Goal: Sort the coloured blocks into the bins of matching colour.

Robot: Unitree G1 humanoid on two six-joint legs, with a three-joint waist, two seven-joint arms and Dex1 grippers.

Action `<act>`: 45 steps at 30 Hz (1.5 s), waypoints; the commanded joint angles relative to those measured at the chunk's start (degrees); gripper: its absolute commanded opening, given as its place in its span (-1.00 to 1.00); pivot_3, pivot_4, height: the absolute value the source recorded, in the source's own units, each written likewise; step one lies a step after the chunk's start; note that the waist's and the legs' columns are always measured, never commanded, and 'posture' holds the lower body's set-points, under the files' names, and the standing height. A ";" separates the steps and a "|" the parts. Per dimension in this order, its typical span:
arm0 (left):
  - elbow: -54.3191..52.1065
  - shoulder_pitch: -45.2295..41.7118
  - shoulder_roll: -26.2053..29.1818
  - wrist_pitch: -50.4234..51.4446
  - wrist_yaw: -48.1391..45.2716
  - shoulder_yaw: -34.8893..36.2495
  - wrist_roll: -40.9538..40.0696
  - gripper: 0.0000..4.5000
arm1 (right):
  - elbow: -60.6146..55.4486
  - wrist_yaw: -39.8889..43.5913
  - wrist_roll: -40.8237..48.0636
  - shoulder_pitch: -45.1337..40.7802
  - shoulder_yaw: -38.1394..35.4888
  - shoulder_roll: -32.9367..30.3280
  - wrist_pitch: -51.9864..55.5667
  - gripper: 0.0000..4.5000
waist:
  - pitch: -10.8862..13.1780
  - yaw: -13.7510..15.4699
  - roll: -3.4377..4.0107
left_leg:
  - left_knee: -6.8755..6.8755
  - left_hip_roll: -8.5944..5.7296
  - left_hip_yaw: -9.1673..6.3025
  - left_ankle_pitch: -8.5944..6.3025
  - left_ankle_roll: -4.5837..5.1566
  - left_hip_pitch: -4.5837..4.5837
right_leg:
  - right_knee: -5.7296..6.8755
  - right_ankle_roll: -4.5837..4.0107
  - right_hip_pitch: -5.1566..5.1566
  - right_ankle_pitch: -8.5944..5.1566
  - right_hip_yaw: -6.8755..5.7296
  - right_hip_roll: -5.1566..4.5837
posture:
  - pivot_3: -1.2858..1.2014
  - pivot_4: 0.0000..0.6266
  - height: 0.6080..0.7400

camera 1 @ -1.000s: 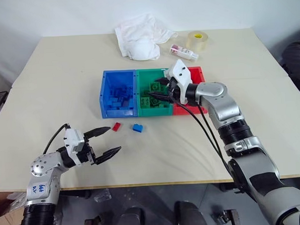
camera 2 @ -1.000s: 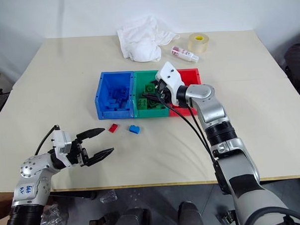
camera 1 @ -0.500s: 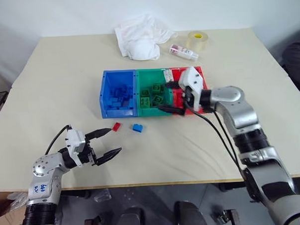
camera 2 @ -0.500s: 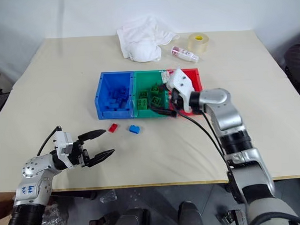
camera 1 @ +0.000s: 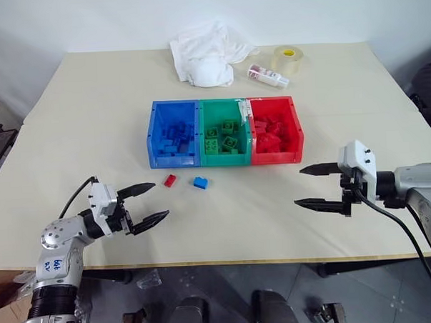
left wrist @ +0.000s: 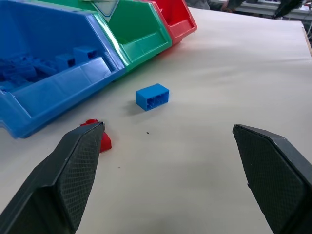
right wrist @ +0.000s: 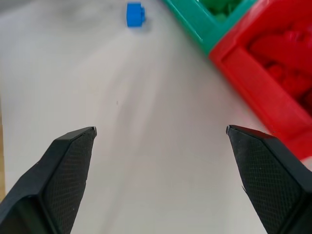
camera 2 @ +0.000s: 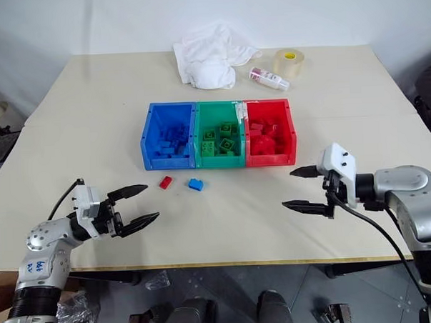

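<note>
Red brick (camera 1: 170,181) and blue brick (camera 1: 199,182) loose on table (camera 1: 85,117), just in front of blue bin (camera 1: 174,162). Green bin (camera 1: 226,159) and red bin (camera 1: 276,156) adjoining in a row. Left gripper (camera 1: 147,204) and right gripper (camera 1: 307,187) both spread wide, empty, above table near its front edge.

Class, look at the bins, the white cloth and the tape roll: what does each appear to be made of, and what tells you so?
Bins: likely moulded hard plastic, glossy; light glints on the smooth walls.
White cloth: soft matte fabric, crumpled into folds.
Tape roll: probably clear plastic film, yellowish and translucent, wound in a ring.
</note>
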 commanded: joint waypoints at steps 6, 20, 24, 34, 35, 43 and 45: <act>-5.27 0.64 1.99 2.63 -0.56 -1.11 -0.04 1.00 | -4.09 -0.85 2.60 0.24 -0.63 -0.12 0.19 0.99 | 0.01 -0.02 -0.01 | 0.00 0.02 -0.01 0.00 0.00 0.00 | -0.01 0.00 0.00 0.00 -0.01 0.01 | 0.03 -0.52 1.00; -31.22 4.87 3.23 19.79 16.23 -6.02 3.44 1.00 | -3.04 0.71 3.29 -2.18 0.60 0.32 -1.75 0.99 | 0.01 1.00 -0.01 | 0.00 0.00 -0.03 0.00 0.01 0.00 | -0.19 0.00 0.07 0.00 0.17 0.01 | 0.03 -0.52 1.00; -27.81 1.01 1.21 18.81 19.67 -12.44 10.52 1.00 | -3.88 -0.29 3.55 -1.98 0.46 0.39 -1.42 0.99 | 0.01 1.33 -0.01 | -0.02 -0.01 0.00 0.00 0.01 -0.01 | -0.17 0.01 0.03 0.00 0.14 0.03 | 0.03 -0.52 1.00; -14.66 -8.80 -5.72 17.44 25.56 -19.22 19.44 1.00 | -6.96 -4.13 4.59 1.19 -1.38 0.50 -1.00 0.99 | 0.02 1.47 -0.03 | 0.02 -0.04 0.03 0.00 0.02 -0.03 | -0.12 0.03 0.02 0.01 0.08 0.03 | 0.03 -0.52 1.00; -13.53 -9.47 -6.41 16.83 25.48 -19.55 19.72 1.00 | -7.27 -4.46 4.68 1.48 -1.50 0.57 -0.95 0.99 | 0.03 1.47 -0.05 | 0.01 -0.05 0.03 0.00 0.02 -0.02 | -0.10 0.03 0.02 0.01 0.08 0.03 | 0.03 -0.52 1.00; -5.75 -14.30 -10.37 16.33 25.49 -22.94 22.95 0.82 | -8.67 -6.77 5.46 3.06 -1.99 0.71 -0.94 1.00 | 0.03 1.56 -0.06 | 0.06 -0.06 0.02 0.01 0.02 -0.03 | -0.09 0.04 0.05 0.02 0.04 0.03 | 0.03 -0.52 1.00; -5.13 -14.69 -11.00 16.05 25.15 -23.07 22.66 0.61 | -8.83 -7.20 5.61 3.11 -1.99 0.76 -0.90 1.00 | 0.03 1.52 -0.06 | 0.06 -0.06 0.03 0.01 0.03 -0.02 | -0.09 0.04 0.05 0.02 0.04 0.02 | 0.03 -0.52 1.00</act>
